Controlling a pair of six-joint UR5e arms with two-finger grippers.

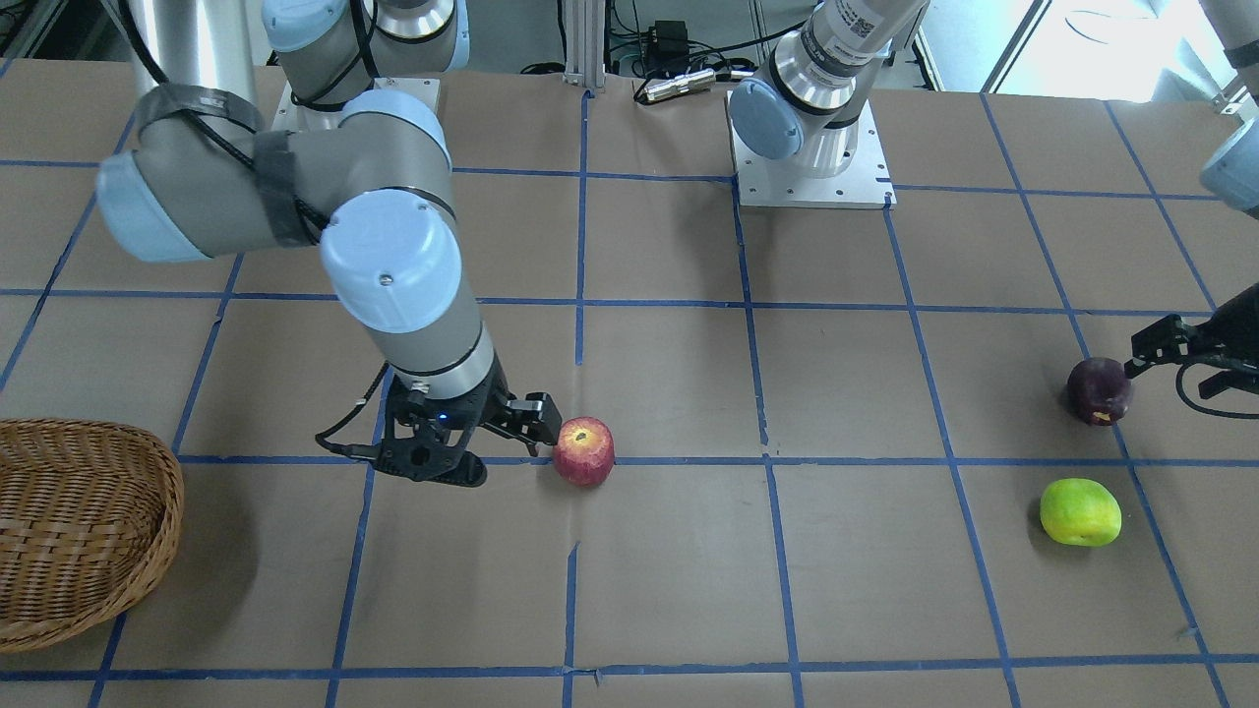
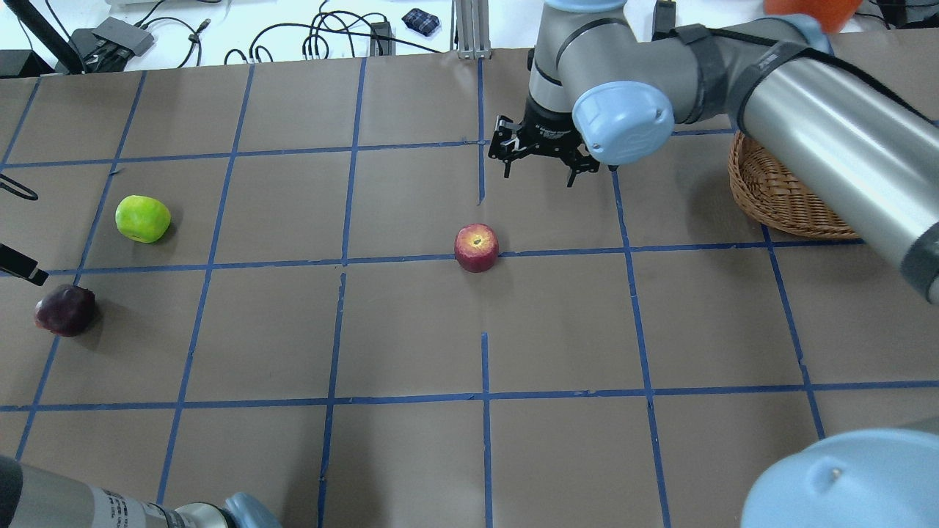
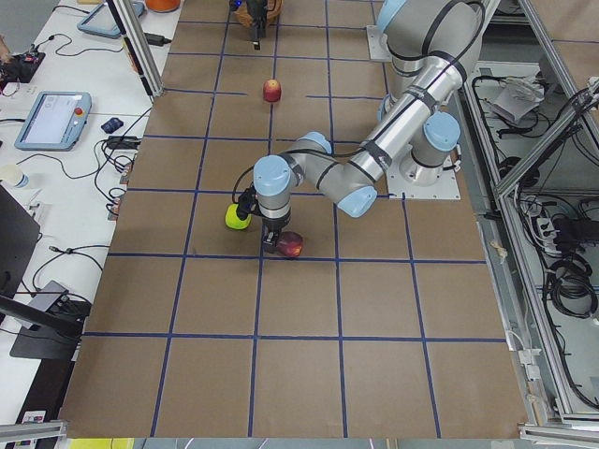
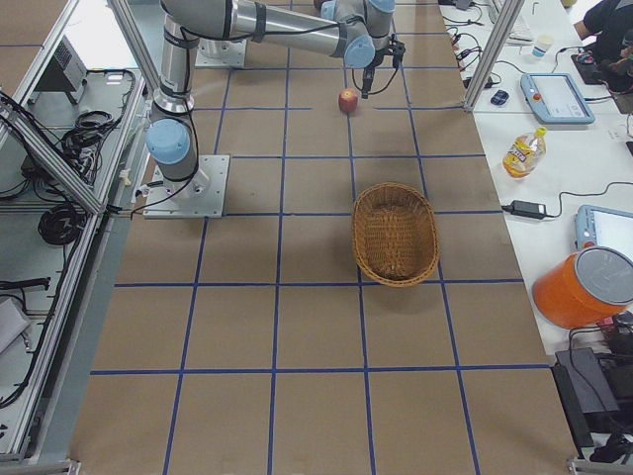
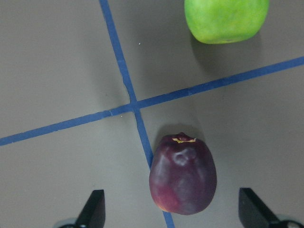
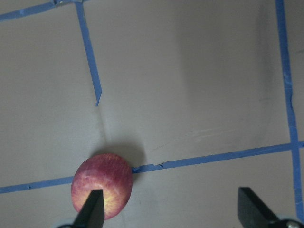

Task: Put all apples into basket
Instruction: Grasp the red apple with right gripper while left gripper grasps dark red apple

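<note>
The red apple [image 1: 583, 450] [image 2: 476, 248] sits on a blue tape line mid-table. My right gripper [image 2: 538, 178] [image 6: 171, 209] is open and hangs above the table just beside it, with the apple [image 6: 101, 185] at its left fingertip. The maroon apple [image 1: 1100, 389] [image 5: 183, 173] lies between the spread fingers of my open left gripper [image 5: 171, 209], which hovers over it. The green apple [image 1: 1080, 511] [image 5: 225, 19] lies close by. The wicker basket [image 1: 79, 531] [image 2: 785, 194] stands empty on my right side, partly hidden under the right arm in the overhead view.
The table is brown paper with a blue tape grid. The left arm's base plate [image 1: 811, 167] stands at the robot's edge. My right arm's long link [image 2: 829, 139] passes to the side of the basket. Operators' benches with tablets and an orange bucket [image 4: 584, 287] line the far side.
</note>
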